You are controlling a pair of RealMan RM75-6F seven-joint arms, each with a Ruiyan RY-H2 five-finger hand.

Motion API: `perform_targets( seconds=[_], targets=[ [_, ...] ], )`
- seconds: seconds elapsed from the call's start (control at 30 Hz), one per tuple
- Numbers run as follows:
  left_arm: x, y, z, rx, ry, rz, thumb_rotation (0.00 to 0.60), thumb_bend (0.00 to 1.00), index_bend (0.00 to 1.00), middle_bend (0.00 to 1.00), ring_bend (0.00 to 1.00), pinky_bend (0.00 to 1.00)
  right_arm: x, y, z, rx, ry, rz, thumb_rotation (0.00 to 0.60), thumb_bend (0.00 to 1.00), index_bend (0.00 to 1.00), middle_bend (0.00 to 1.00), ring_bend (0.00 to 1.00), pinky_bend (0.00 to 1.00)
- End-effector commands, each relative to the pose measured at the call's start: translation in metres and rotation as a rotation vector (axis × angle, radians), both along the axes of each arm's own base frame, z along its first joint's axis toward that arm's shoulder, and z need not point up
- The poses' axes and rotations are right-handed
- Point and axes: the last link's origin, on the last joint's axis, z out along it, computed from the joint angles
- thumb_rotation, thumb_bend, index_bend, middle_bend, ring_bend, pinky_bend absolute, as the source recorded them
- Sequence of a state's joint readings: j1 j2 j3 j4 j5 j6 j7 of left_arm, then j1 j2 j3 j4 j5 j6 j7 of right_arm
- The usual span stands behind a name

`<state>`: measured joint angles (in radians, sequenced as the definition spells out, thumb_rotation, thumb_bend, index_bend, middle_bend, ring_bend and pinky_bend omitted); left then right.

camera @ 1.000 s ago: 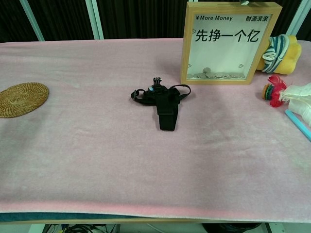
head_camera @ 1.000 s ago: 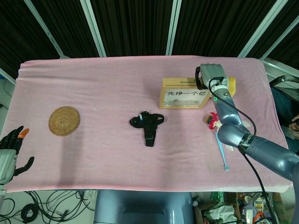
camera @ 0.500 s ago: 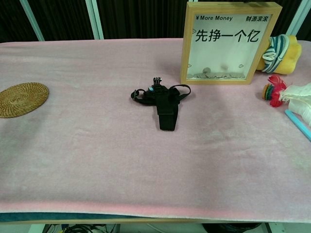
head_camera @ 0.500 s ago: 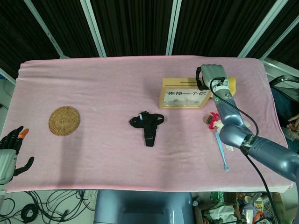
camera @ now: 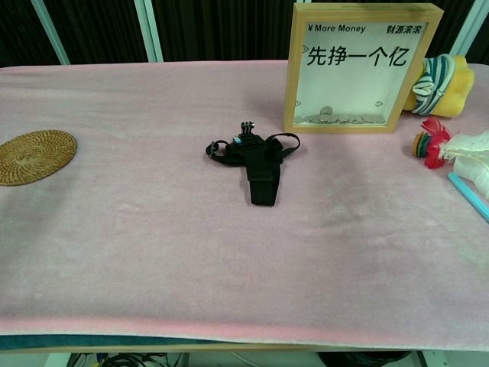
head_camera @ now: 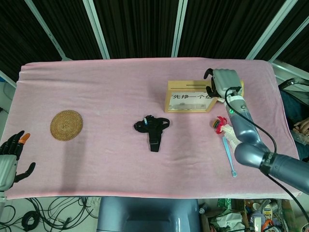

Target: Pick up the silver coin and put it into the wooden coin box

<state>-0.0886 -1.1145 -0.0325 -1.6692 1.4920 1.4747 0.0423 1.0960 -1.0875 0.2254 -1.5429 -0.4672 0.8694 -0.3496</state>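
The wooden coin box (head_camera: 190, 96) stands upright at the back right of the pink cloth, and its glass front (camera: 359, 69) faces the chest camera. Several silver coins (camera: 340, 117) lie in a heap at its bottom. No loose coin shows on the cloth. My right hand (head_camera: 223, 81) hovers over the box's right end, its fingers (head_camera: 208, 73) parted and nothing between them. It does not show in the chest view. My left hand (head_camera: 10, 157) hangs off the table's front left corner with its fingers spread, holding nothing.
A black strap mount (head_camera: 152, 128) lies mid-table, left of the box. A woven coaster (head_camera: 66, 125) sits at the far left. Right of the box are a yellow plush toy (camera: 439, 80), a red shuttlecock (camera: 429, 142) and a blue toothbrush (head_camera: 229, 157).
A coin dropped inside the box and settled on the heap. My right hand shifted right, away from the slot, and its fingers parted. The left hand stayed still.
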Motion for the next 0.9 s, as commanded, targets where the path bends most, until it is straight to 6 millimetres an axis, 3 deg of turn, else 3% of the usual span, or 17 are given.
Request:
perform_targets(
  seconds=[0.03, 0.23, 0.4, 0.67, 0.8, 0.9],
  targets=[
    [0.000, 0.000, 0.000, 0.001, -0.002, -0.002, 0.600, 0.33, 0.05, 0.00, 0.00, 0.14, -0.042, 0.084, 0.030, -0.115, -0.022, 0.017, 0.600, 0.30, 0.34, 0.37, 0.50, 0.62],
    [0.001, -0.001, 0.000, -0.002, 0.002, -0.012, 0.600, 0.33, 0.05, 0.00, 0.00, 0.13, -0.108, 0.182, 0.023, -0.155, 0.035, -0.050, 0.600, 0.15, 0.30, 0.16, 0.32, 0.37],
    [0.003, -0.003, -0.002, -0.008, 0.013, -0.024, 0.600, 0.33, 0.05, 0.00, 0.00, 0.12, -0.147, 0.232, 0.001, -0.200, 0.079, -0.053, 0.600, 0.12, 0.27, 0.12, 0.28, 0.28],
    [0.008, -0.006, -0.003, -0.004, 0.018, -0.049, 0.600, 0.33, 0.05, 0.00, 0.00, 0.10, -0.183, 0.264, -0.025, -0.241, 0.132, -0.067, 0.600, 0.12, 0.27, 0.10, 0.25, 0.25],
    [0.009, -0.008, -0.004, -0.006, 0.027, -0.061, 0.600, 0.33, 0.05, 0.00, 0.00, 0.10, -0.196, 0.267, -0.033, -0.246, 0.132, -0.079, 0.600, 0.12, 0.27, 0.10, 0.24, 0.24],
    [0.010, -0.009, -0.005, -0.009, 0.030, -0.068, 0.600, 0.33, 0.05, 0.00, 0.00, 0.10, -0.199, 0.264, -0.028, -0.273, 0.149, -0.064, 0.600, 0.12, 0.27, 0.10, 0.24, 0.24]
  ],
)
